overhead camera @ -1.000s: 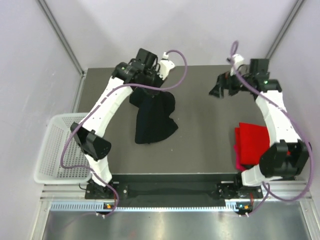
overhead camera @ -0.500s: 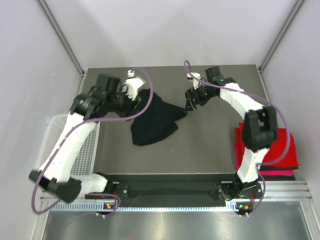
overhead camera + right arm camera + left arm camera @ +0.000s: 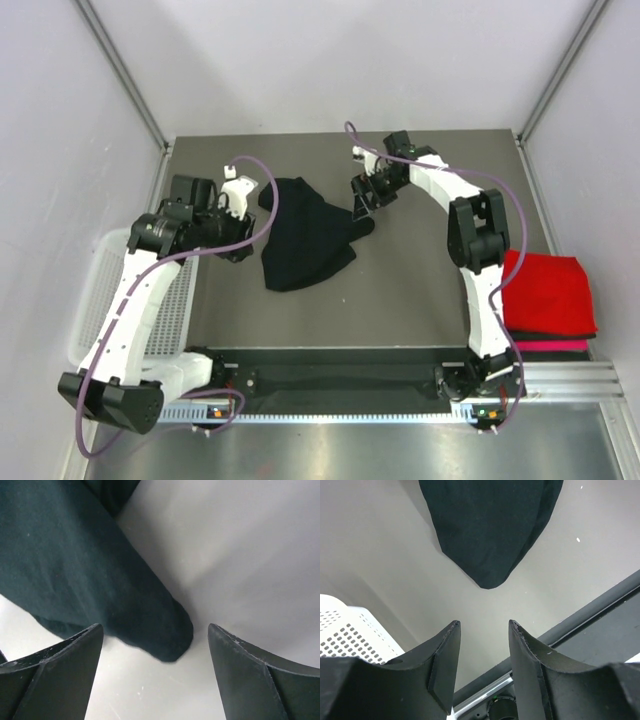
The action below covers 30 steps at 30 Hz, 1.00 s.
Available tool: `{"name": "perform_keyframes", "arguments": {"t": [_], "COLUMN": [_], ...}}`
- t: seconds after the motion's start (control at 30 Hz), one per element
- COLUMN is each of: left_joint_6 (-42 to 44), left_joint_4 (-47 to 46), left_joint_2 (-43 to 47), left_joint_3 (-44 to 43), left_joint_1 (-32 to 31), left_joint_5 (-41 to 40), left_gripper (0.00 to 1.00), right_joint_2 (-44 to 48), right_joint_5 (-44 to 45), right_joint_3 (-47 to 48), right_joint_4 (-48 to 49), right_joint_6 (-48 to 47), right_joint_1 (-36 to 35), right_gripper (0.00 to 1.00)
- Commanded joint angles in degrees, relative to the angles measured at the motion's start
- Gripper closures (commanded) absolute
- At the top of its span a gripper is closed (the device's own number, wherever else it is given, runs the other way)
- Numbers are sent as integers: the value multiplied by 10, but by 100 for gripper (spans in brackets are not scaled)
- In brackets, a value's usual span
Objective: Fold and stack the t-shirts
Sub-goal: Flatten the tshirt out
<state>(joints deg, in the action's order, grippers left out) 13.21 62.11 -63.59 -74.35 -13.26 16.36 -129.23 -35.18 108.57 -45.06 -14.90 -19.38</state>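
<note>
Since the earlier view: left tool (image 3: 243, 228) drawn back toward the left of frame, off the cloth; right tool (image 3: 360, 196) swung in toward upper centre, uncovering the red t-shirt (image 3: 548, 290) at lower right. Both tools spread and empty, left above bare tabletop (image 3: 395, 570), right over a corner of the black t-shirt (image 3: 305, 235). Black t-shirt heaped, unfolded, at centre of frame. Red t-shirt folded, stacked on magenta t-shirt (image 3: 540, 345). At left edge, white basket (image 3: 100, 290). Judging by this: two folded and stacked; black one left to flatten, fold and add.
</note>
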Motion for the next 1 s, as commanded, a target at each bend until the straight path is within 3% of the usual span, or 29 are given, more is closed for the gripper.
{"name": "perform_keyframes", "arguments": {"t": [0.0,0.07,0.23,0.27,0.3,0.37,0.53,0.63,0.8,0.97], "left_joint_6": [-11,-12,-13,-13,-14,-14,-14,-16,-15,-23], "left_joint_4": [-30,-30,-31,-32,-33,-35,-38,-44,-48,-55], "left_joint_2": [17,20,30,32,34,37,42,43,56,72], "left_joint_3": [-2,-2,8,10,10,11,10,8,3,-1], "left_joint_1": [12,17,24,25,27,30,36,39,42,45], "left_joint_5": [29,30,28,29,29,28,21,10,-2,1], "left_gripper": [52,52,52,52,52,52,52,52,52,52], "right_joint_2": [-30,-36,-43,-44,-42,-45,-50,10,178,376], "right_joint_5": [11,20,49,56,63,81,178,249,277,281], "right_joint_3": [39,38,37,38,39,52,195,224,114,-25], "right_joint_4": [-34,-40,-57,-59,-59,-63,-61,-12,75,41], "right_joint_6": [-7,-11,-18,-20,-22,-33,-54,-103,-144,-183], "right_joint_1": [-18,-22,-27,-26,-26,-27,-28,-43,-73,-107], "right_gripper": [16,21,53,61,82,100,100,100,100,100]}}
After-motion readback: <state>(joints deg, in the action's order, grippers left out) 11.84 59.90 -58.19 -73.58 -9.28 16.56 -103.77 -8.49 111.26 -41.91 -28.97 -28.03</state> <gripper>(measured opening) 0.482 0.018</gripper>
